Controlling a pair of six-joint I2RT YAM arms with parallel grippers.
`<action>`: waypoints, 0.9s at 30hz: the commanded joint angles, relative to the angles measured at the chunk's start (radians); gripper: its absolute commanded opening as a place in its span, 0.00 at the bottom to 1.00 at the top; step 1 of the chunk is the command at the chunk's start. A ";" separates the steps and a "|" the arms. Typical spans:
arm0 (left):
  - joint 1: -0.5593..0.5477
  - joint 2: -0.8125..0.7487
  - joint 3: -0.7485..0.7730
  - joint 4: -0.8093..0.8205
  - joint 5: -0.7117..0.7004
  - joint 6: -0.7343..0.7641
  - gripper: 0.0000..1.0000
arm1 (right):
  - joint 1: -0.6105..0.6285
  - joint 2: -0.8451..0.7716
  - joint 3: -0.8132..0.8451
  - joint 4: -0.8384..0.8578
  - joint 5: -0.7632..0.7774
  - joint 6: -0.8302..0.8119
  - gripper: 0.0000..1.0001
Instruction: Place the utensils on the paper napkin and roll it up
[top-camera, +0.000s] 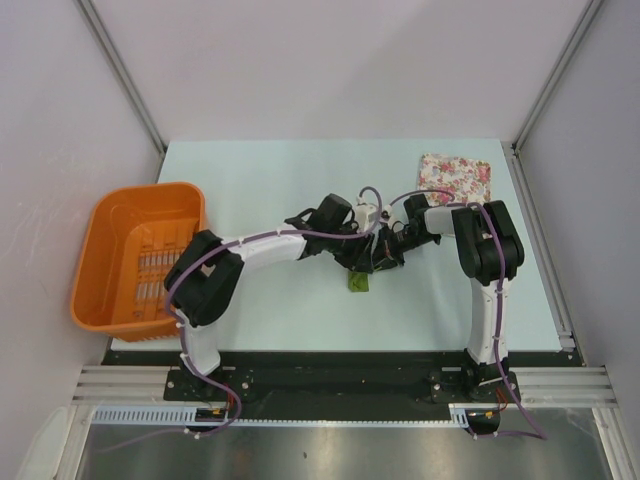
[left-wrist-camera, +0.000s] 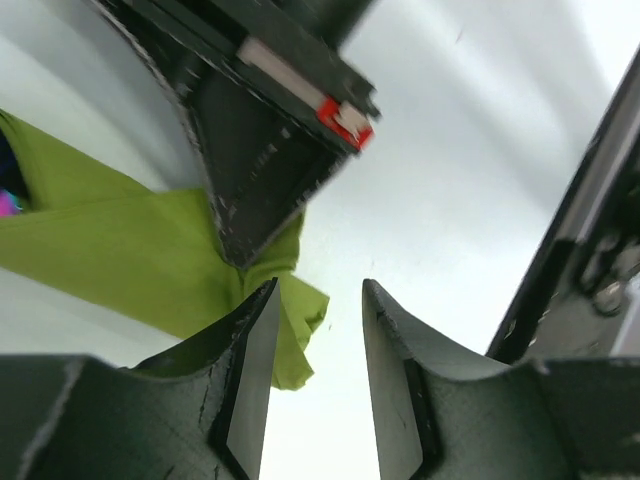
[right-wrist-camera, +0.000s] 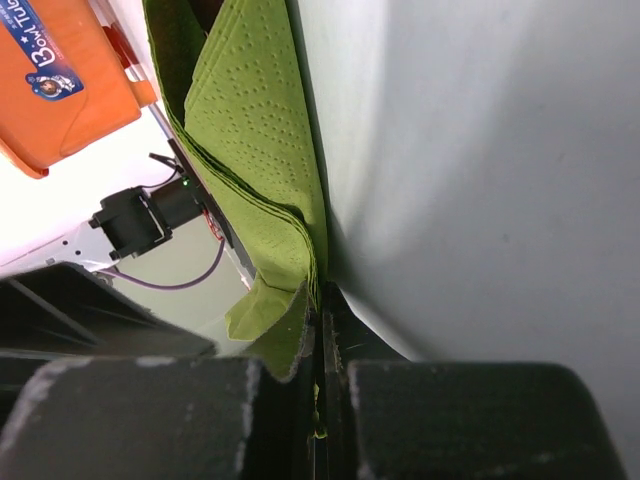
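Observation:
The olive-green paper napkin (right-wrist-camera: 255, 140) is folded and bunched. My right gripper (right-wrist-camera: 320, 305) is shut on its edge, the layers pinched between the jaws. In the left wrist view the napkin (left-wrist-camera: 120, 250) hangs left of my left gripper (left-wrist-camera: 318, 300), which is open and empty, with one corner of the paper just behind its left finger (left-wrist-camera: 250, 360). A small dark blue-purple patch (left-wrist-camera: 8, 180) shows inside the fold, perhaps a utensil; otherwise the utensils are hidden. From above, both grippers (top-camera: 362, 255) (top-camera: 387, 258) meet at the table's middle over the napkin (top-camera: 358, 284).
An orange basket (top-camera: 110, 300) stands at the table's left edge. A pink-and-white floral pad (top-camera: 455, 175) lies at the back right. The right gripper's dark finger (left-wrist-camera: 260, 170) crosses the left wrist view close to my left fingers.

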 joint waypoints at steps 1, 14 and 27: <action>-0.031 -0.009 0.063 -0.121 -0.120 0.166 0.45 | -0.009 0.017 -0.015 0.017 0.070 -0.016 0.00; -0.062 0.002 0.052 -0.152 -0.167 0.204 0.38 | -0.009 0.010 -0.026 0.023 0.072 -0.011 0.00; -0.071 0.051 0.097 -0.157 -0.126 0.207 0.34 | -0.005 0.010 -0.032 0.039 0.073 0.003 0.00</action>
